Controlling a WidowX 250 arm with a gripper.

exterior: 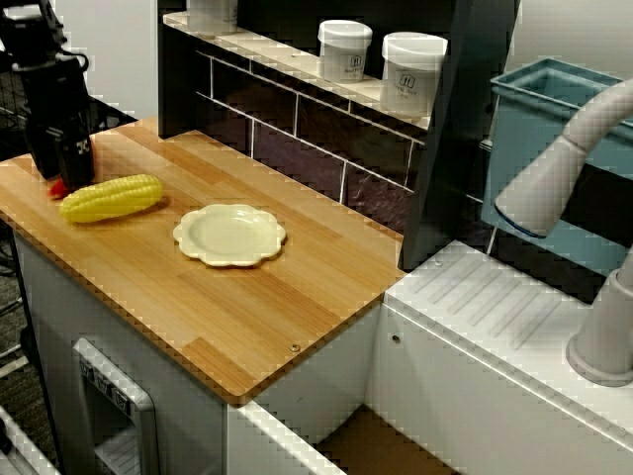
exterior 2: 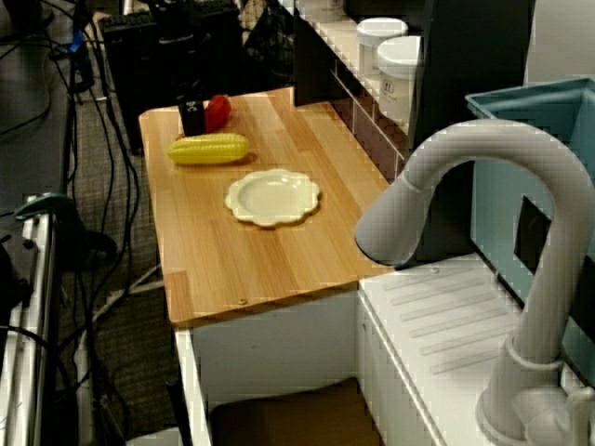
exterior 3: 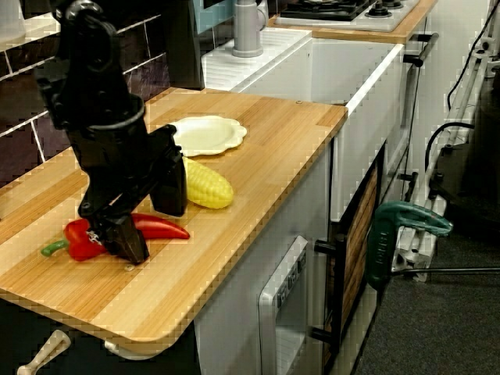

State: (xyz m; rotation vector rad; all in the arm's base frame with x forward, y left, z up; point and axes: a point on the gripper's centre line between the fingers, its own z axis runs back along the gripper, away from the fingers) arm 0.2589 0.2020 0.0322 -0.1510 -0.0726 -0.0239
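Note:
My black gripper (exterior 3: 148, 217) stands low over the far corner of the wooden counter (exterior: 247, 307), fingers spread either side of a red pepper (exterior 3: 160, 227) that lies flat on the wood. The near finger (exterior 3: 125, 241) comes down at the pepper's middle; the other finger (exterior 3: 169, 186) stands behind it, close to a yellow corn cob (exterior 3: 207, 186). In the view from above, the gripper (exterior: 65, 163) hides most of the pepper (exterior: 57, 187), and the corn (exterior: 111, 198) lies just to its right. From the sink side, the pepper (exterior 2: 218, 111) shows beside the gripper (exterior 2: 193, 119).
A pale yellow scalloped plate (exterior: 229, 235) sits mid-counter beyond the corn. Two white jars (exterior: 344, 49) (exterior: 412, 71) stand on the tiled back shelf. A grey faucet (exterior 2: 446, 186) and white sink unit (exterior: 495, 327) adjoin the counter. A blue bin (exterior: 534, 109) hangs behind.

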